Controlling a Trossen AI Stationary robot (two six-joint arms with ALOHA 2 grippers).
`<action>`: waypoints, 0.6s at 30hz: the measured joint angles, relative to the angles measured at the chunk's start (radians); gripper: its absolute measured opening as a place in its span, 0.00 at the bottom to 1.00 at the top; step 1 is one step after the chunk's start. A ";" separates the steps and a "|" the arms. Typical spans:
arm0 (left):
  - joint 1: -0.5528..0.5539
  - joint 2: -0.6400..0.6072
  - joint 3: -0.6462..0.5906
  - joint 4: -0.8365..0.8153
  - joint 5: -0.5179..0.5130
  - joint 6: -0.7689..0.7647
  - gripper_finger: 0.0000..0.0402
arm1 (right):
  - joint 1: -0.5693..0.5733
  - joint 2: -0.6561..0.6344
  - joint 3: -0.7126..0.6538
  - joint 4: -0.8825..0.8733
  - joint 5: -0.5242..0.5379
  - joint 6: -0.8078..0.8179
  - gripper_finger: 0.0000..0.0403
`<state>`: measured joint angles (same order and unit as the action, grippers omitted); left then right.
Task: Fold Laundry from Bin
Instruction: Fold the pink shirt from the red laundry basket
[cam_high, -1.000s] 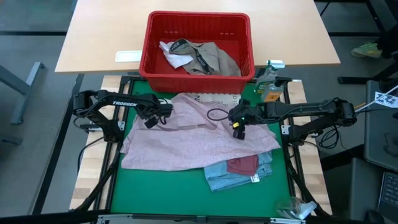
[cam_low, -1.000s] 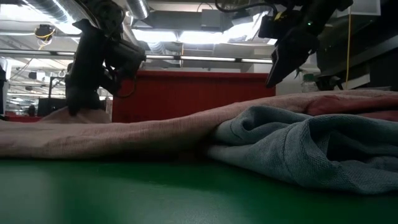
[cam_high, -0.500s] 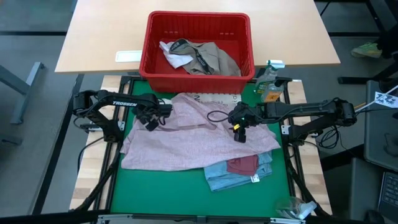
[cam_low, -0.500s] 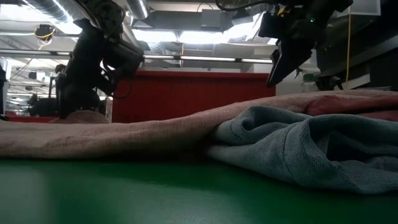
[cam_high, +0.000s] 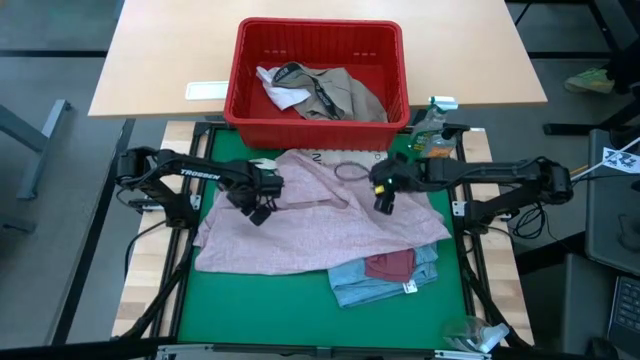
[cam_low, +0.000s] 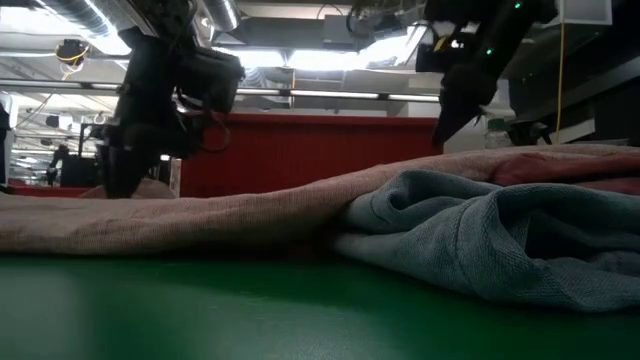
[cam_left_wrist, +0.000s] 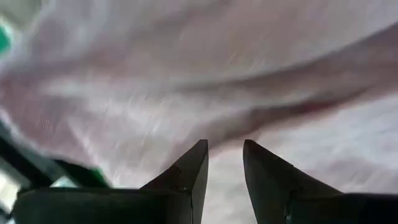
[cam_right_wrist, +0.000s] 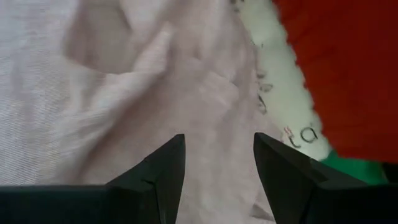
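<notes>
Since the earlier frame, your left gripper (cam_high: 262, 208) has slid toward the middle of the frame and now sits lower over the pink garment (cam_high: 310, 225), while your right gripper (cam_high: 383, 199) has edged up toward the bin (cam_high: 317, 122). Look at the left wrist view: the left gripper's fingers (cam_left_wrist: 186, 174) stand a narrow gap apart with nothing between them, just above the pink cloth. In the right wrist view, the right gripper's fingers (cam_right_wrist: 163, 167) are spread wide and empty over the same pink garment, near the white printed bag (cam_right_wrist: 283, 106) and the red bin wall.

Moving outward in the high view, you see the pink garment spread across the centre of the green surface (cam_high: 260, 300). Below it, at lower centre right, a light blue piece (cam_high: 375, 285) lies with a maroon piece (cam_high: 390, 265) on top, both partly under the pink edge. At top centre the bin holds a khaki-grey piece (cam_high: 345, 95) and a white piece (cam_high: 275, 88). A bottle (cam_high: 432, 135) stands just right of the bin.
</notes>
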<state>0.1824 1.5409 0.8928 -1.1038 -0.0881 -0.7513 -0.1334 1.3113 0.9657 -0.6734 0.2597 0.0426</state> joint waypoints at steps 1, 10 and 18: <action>-0.006 0.000 0.000 0.019 -0.004 0.001 0.24 | -0.029 0.000 0.000 -0.003 -0.023 -0.002 0.47; -0.026 0.000 0.000 0.175 -0.004 0.002 0.25 | -0.251 0.065 0.000 0.027 -0.113 -0.002 0.47; -0.026 0.000 0.000 0.209 -0.016 0.002 0.25 | -0.318 0.251 -0.001 0.103 -0.115 -0.003 0.47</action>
<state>0.1562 1.5406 0.8929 -0.8948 -0.1040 -0.7494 -0.4517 1.5625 0.9649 -0.5705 0.1444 0.0396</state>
